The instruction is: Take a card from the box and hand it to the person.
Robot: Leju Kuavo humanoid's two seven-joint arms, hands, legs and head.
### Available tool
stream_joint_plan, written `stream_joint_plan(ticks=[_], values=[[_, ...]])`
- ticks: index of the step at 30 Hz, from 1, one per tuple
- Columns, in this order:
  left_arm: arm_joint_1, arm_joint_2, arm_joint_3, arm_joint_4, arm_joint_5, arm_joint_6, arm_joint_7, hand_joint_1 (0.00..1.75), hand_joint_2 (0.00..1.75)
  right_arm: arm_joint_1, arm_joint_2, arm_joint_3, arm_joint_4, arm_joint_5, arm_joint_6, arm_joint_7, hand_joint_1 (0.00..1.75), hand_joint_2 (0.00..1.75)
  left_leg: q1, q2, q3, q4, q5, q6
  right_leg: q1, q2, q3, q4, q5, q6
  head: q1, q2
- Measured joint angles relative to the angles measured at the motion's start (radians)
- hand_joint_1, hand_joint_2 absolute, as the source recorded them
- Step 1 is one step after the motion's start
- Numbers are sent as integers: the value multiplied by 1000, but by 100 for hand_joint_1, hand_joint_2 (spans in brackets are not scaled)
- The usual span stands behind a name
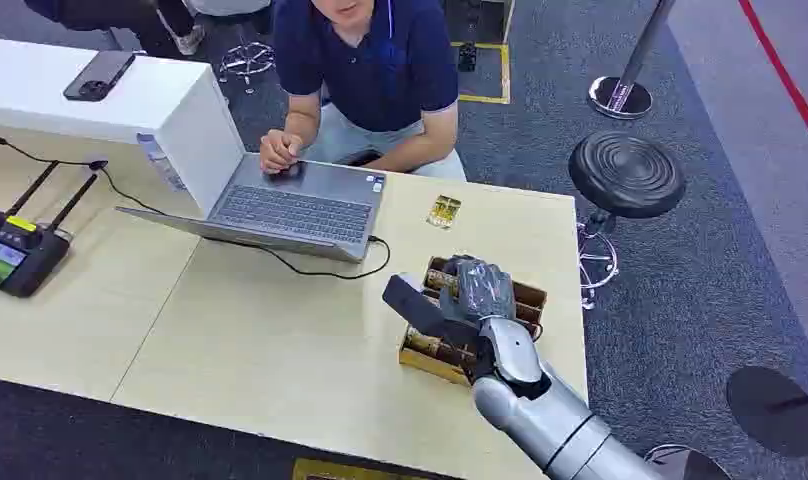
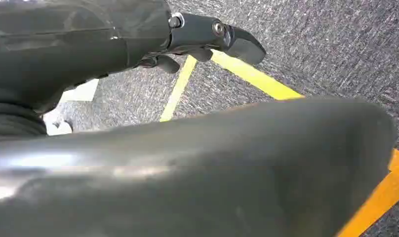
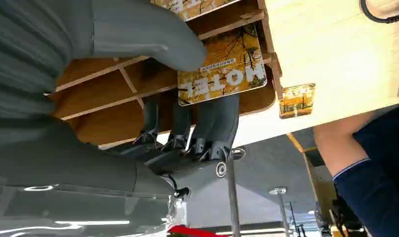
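Your right hand [image 1: 472,300] is down in the wooden box [image 1: 528,298] at the table's [image 1: 280,340] right edge. In the right wrist view the thumb [image 3: 153,37] and fingers [image 3: 215,123] pinch a yellow "HOTEL" card [image 3: 224,74], which sits inside a box compartment. A second card [image 1: 443,211] lies flat on the table, between box and person [image 1: 375,70]. Left hand [image 2: 207,37]: can't tell its state.
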Motion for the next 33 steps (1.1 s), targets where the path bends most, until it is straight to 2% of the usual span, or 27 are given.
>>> stream_joint_plan(ticks=[3, 8, 10, 11, 12, 13, 19, 20, 28, 33], values=[[0, 0, 0, 0, 0, 0, 0, 0, 0, -1, 1, 0, 3, 0, 2, -1, 98, 175, 0, 0, 0, 0, 0, 0, 0, 0, 0, 0, 0, 0, 0, 0], [0, 0, 0, 0, 0, 0, -1, 0, 0, -1, 2, 0, 5, 0, 10, -4, 113, 175, 0, 0, 0, 0, 0, 0, 0, 0, 0, 0, 0, 0, 0, 0], [0, 0, 0, 0, 0, 1, -2, 0, 0, -2, 3, 0, 5, -1, 10, -8, 131, 175, 0, 0, 0, 0, 0, 0, 0, 0, 0, 0, 0, 0, 0, 0], [0, 0, 0, 0, 0, 1, -5, 0, 0, -2, 3, 0, 6, -2, 10, -10, 131, 175, 0, 0, 0, 0, 0, 0, 0, 0, 0, 0, 0, 0, 0, 0], [0, 0, 0, 0, 0, 1, -5, 0, 0, -2, 3, 0, 6, -2, 10, -11, 154, 175, 0, 0, 0, 0, 0, 0, 0, 0, 0, 0, 0, 0, 0, 0], [0, 0, 0, 0, 0, 1, -6, 0, 0, -2, 3, 0, 6, -2, 10, -12, 168, 175, 0, 0, 0, 0, 0, 0, 0, 0, 0, 0, 0, 0, 0, 0], [0, 0, 0, 0, 0, 3, -8, 0, 0, -4, 3, 0, 8, -5, 9, -18, 175, 175, 0, 0, 0, 0, 0, 0, 0, 0, 0, 0, 1, 0, 0, 0], [0, 0, 0, 0, 0, 3, -9, 0, 175, -4, 3, 0, 9, -5, 9, -18, 175, 175, 0, 0, 0, 0, 0, 0, 0, 0, 0, 0, 1, 0, 0, 0], [0, 0, 0, 0, -8, 25, -17, 0, 175, -4, 3, 0, 10, -6, 5, -21, 175, 175, 0, 0, 0, 0, 1, 0, 0, 0, 0, 0, 1, 0, 0, 0], [0, 0, 0, 0, 0, 40, -42, 0, 175, -3, 3, 0, 11, -6, -28, -43, 175, 175, 0, 0, 0, 0, 1, 0, 0, 0, 0, 0, 1, 0, 0, 0]])
